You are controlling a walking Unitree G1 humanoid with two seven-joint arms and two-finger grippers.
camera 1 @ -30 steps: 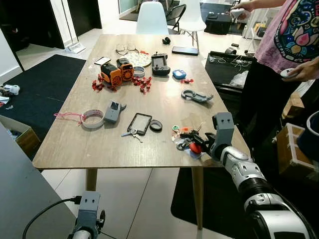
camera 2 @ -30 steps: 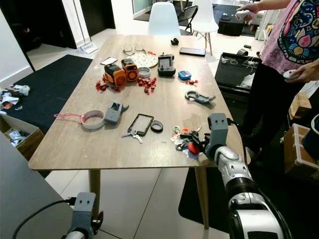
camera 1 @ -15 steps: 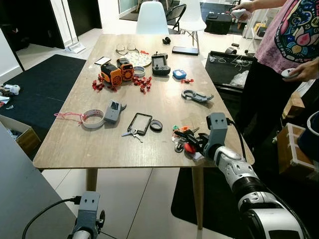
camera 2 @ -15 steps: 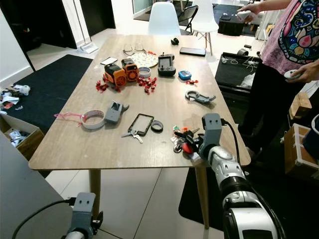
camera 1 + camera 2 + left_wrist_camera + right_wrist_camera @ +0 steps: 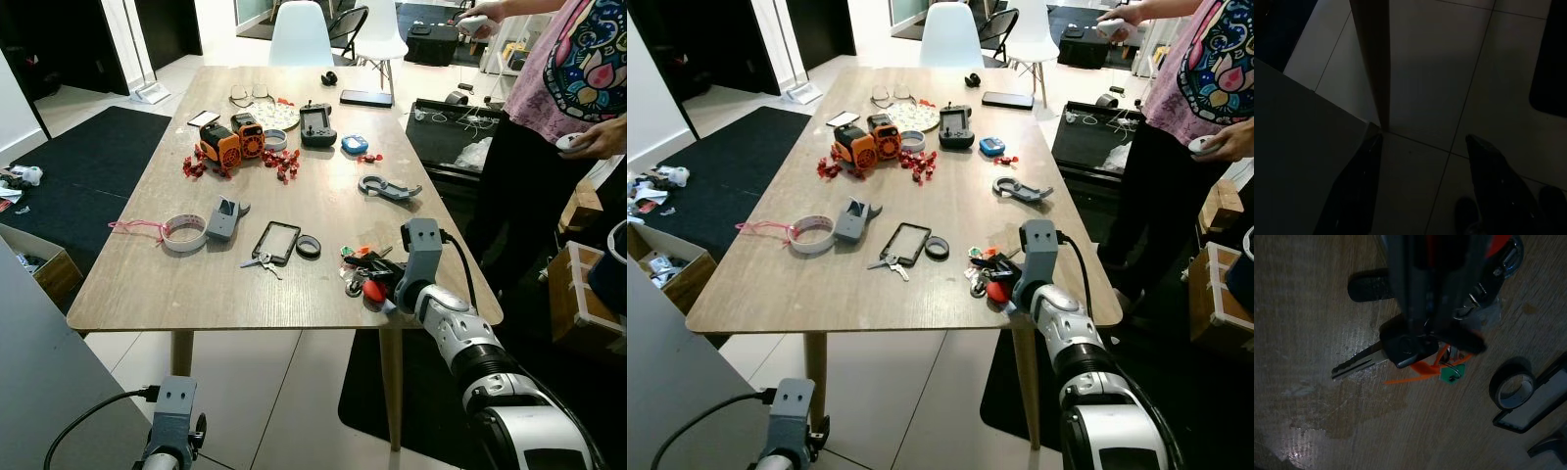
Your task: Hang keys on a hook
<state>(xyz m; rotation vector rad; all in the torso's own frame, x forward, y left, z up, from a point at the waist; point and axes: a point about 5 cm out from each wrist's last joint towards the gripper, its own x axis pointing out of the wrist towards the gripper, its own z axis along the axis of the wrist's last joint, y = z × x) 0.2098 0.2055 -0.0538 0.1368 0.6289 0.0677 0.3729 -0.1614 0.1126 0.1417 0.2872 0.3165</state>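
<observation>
A bunch of keys (image 5: 355, 266) with a black-headed key (image 5: 1400, 350), an orange strap and a green tag (image 5: 1451, 374) lies near the front right edge of the wooden table (image 5: 196, 294). My right gripper (image 5: 369, 281) is low over the bunch, its fingers (image 5: 1415, 279) by its red fob. A grey hook-shaped clip (image 5: 387, 188) lies further back on the table. A second, small pair of silver keys (image 5: 260, 260) lies beside a black frame (image 5: 276, 241). My left gripper (image 5: 1422, 191) hangs open below the table, over the tiled floor.
A tape roll (image 5: 308, 247), a white tape ring (image 5: 182, 234), orange toys (image 5: 227, 144) and small red pieces lie on the table. A person (image 5: 578, 88) stands at the right side. A white chair (image 5: 301, 34) stands at the far end, a table leg (image 5: 1374, 63) near my left gripper.
My right gripper has slid a little to the left along the table's front edge with the red fob by its fingers. The left arm has stayed still.
</observation>
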